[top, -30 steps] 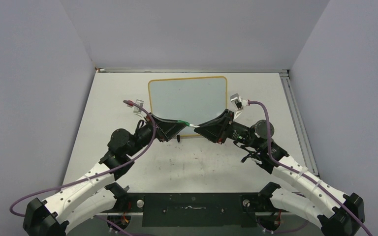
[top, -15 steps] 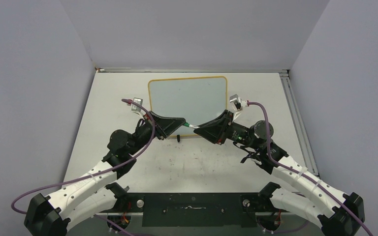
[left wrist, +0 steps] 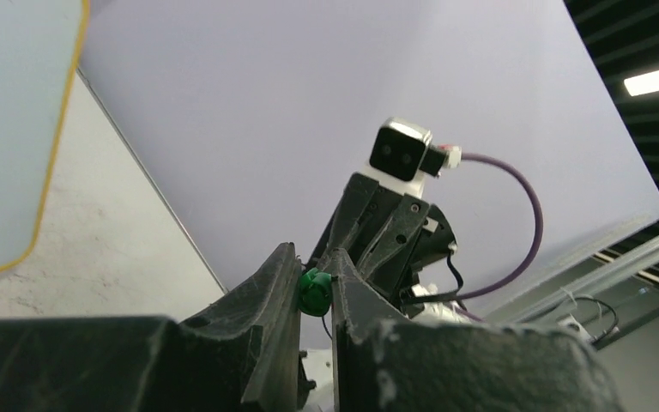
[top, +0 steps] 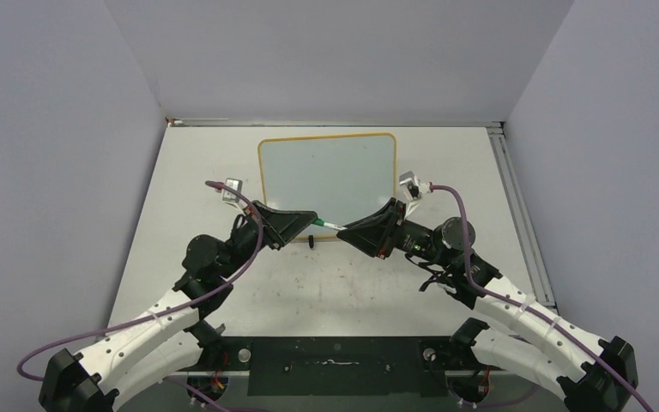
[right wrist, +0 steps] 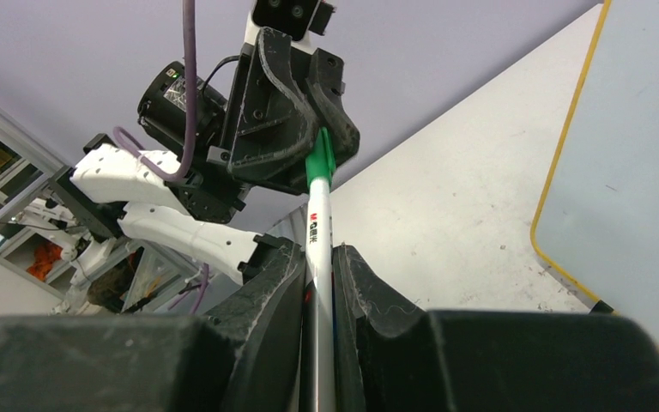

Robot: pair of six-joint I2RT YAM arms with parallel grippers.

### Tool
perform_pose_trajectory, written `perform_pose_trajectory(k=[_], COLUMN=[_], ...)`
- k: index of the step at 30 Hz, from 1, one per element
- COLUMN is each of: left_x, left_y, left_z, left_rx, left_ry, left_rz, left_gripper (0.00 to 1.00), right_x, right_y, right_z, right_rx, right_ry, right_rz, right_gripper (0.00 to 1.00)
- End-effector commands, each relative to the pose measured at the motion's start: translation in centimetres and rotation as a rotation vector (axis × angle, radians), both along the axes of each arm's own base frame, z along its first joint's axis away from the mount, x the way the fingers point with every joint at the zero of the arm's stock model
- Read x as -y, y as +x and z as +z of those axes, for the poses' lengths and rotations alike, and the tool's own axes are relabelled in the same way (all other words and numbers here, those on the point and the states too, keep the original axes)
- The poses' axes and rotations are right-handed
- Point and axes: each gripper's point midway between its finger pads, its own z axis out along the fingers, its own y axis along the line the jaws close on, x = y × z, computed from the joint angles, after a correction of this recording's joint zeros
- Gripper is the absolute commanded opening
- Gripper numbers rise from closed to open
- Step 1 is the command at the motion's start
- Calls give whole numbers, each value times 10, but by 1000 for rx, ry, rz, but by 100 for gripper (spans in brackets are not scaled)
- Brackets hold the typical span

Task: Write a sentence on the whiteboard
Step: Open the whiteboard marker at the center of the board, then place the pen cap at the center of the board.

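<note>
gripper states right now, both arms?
Left gripper: closed on the marker's green cap.
Right gripper: closed on the marker barrel.

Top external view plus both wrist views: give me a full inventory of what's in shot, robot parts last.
whiteboard: one, white with yellow-orange frame, lying at the table's far middle, no writing visible.
marker: one, white barrel with green cap, held between both grippers by the board's near edge.
table: one, off-white and scuffed, under everything.
left gripper: one, black, shut on the marker's cap end.
right gripper: one, black, shut on the marker's barrel.
</note>
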Motion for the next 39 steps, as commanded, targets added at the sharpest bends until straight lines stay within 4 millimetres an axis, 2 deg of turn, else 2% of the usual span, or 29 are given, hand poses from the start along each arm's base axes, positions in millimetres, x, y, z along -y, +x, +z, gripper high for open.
perform_pose_trajectory(k=[1,4,7,10,12,14,15,17,19,21,25,29,34,39], left_x=[-51,-75,-90,-95,-94,-99,-104,-116,-124,-128,-146,-171,-203,-205], left_y=[20,24,24,28,37,47,47,44,39,34,34,34,25,20], left_z=[35,40,42,29,1,-45,-86,-139,-182,-214,-252,-272,-296,-312], left_rx=[72,77,83,57,-17,-144,-257,-402,-515,-594,-680,-739,-827,-866], left_ry=[-99,-102,-83,-16,102,278,413,611,759,843,962,1042,1157,1189], left_rz=[217,277,317,345,366,411,419,435,419,406,498,623,737,712], left_gripper=[0,0,0,0,0,0,0,0,0,0,0,0,0,0], right_x=[13,17,21,26,30,35,38,43,46,48,51,55,60,64], right_y=[9,8,9,11,16,20,23,27,31,32,32,31,32,31], right_z=[23,19,16,18,17,19,20,16,15,15,14,10,8,0], right_rx=[62,58,58,68,74,90,96,111,120,128,128,126,133,128], right_ry=[62,41,16,-2,-22,-48,-61,-100,-128,-146,-153,-168,-193,-228], right_rz=[-83,-96,-121,-153,-187,-228,-251,-287,-313,-323,-334,-348,-366,-378], right_gripper=[5,5,5,5,5,5,5,5,5,5,5,5,5,5])
